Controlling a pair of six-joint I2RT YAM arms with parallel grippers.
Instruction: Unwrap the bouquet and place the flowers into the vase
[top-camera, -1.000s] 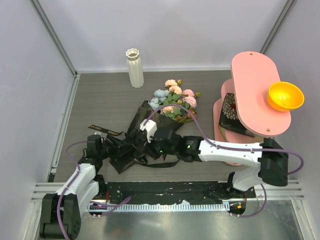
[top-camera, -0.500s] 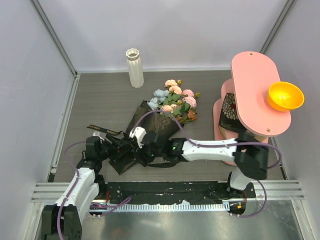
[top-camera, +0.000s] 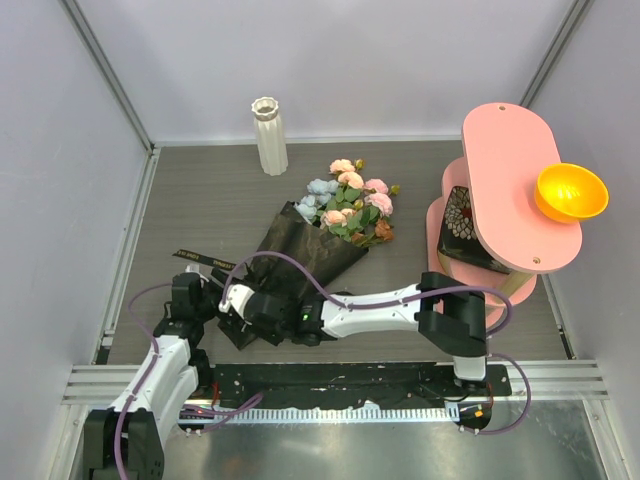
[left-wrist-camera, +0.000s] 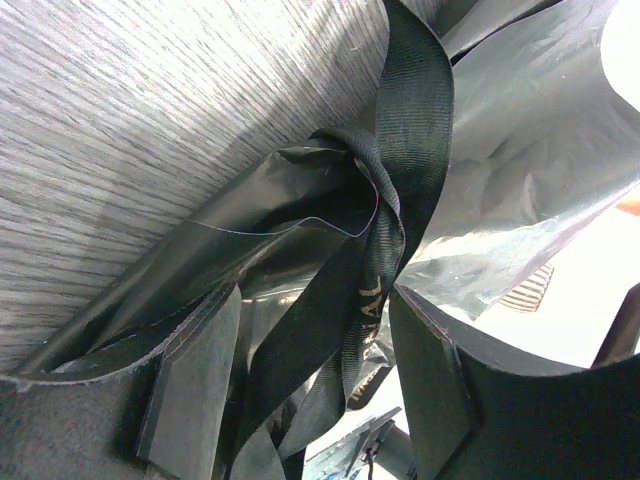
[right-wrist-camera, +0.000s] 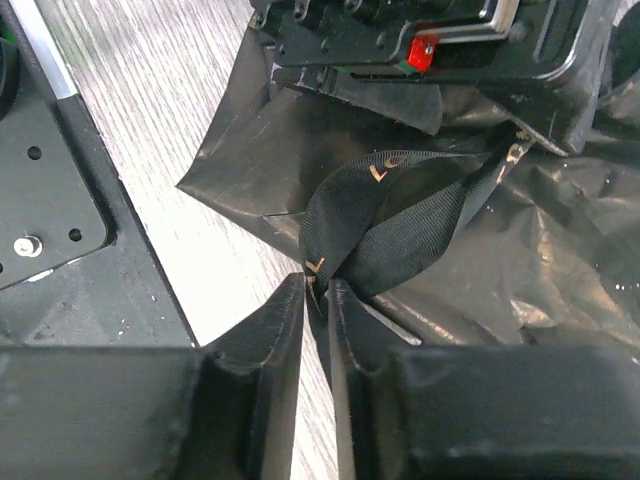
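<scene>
Fingers (right-wrist-camera: 268, 335) of the right gripper (right-wrist-camera: 317, 284) were almost pressed together, pinching a fold of the ribbon (right-wrist-camera: 395, 235) at the narrow end of the bouquet (top-camera: 308, 238). On the left gripper (left-wrist-camera: 315, 296) the fingers (left-wrist-camera: 190, 385) stood spread, straddling ribbon and black wrap (left-wrist-camera: 250, 240) by the knot. No clamp visible there.

- Position: bouquet lay on the table (top-camera: 200, 190) mid-workspace, flowers (top-camera: 350, 200) all in the cone, heads pointing away from the bases. The vase (top-camera: 268, 135) stood upright at the back, well apart, no stems in it.
- Step, as I read it: untying the bow, wrap not yet off.
- Next move probably needed the pinched fold pulled away from the knot while the left steadied the wrap. Risk: dragging the whole bouquet along.
- Writing: gold print on the ribbon. Only something like "AL" was legible in the left wrist view, the rest too small.
</scene>
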